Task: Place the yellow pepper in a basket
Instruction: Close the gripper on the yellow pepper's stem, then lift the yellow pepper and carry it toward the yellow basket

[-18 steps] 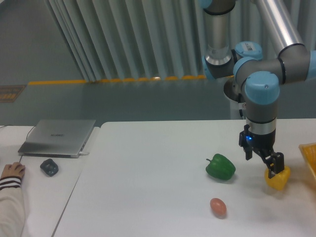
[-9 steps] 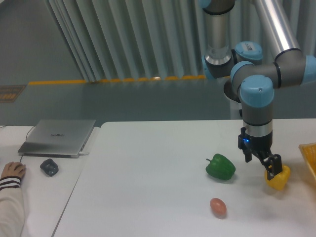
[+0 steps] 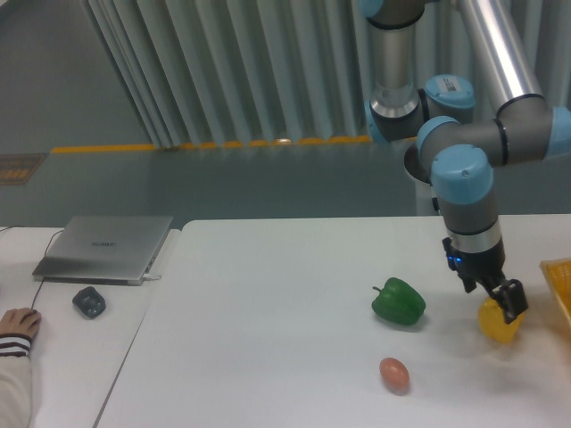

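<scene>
**Yellow pepper lying at the right of the white table**

No brand or label can be read anywhere; the closed silver laptop (image 3: pixel 105 246) carries a small dark mark on its lid, too small to make out, and the only other marking is a blue light glowing on the wrist of the grey and light-blue robot arm (image 3: pixel 470 178).

The arm reaches down from the upper right, and its black two-finger gripper (image 3: pixel 505 308) is tilted toward the right edge; its fingers hang open above the small glossy yellow bell pepper (image 3: pixel 498 323), which shows just below and beside the fingertips, a little blurred; the pepper rests on the white table (image 3: pixel 294 357). The yellow-orange basket with a latticed side (image 3: pixel 559 283) shows only as a sliver at the right border, near the pepper but apart from it.

To the left of the pepper lies a glossy green bell pepper (image 3: pixel 399 301) with its stem pointing left; below the green one, nearer the front edge, rests a small reddish-orange egg-shaped thing (image 3: pixel 393 374); neither lies between the gripper and the basket.

On the lower side table (image 3: pixel 53 357) at the left, the laptop lies flat with a thin cable running from it; a small dark grey object (image 3: pixel 89 301) sits in front of it; a person's hand (image 3: pixel 18 322) in a striped cuff rests at the left border, well apart from the robot. Behind stand grey vertical slats and a floor with a yellow line.
</scene>
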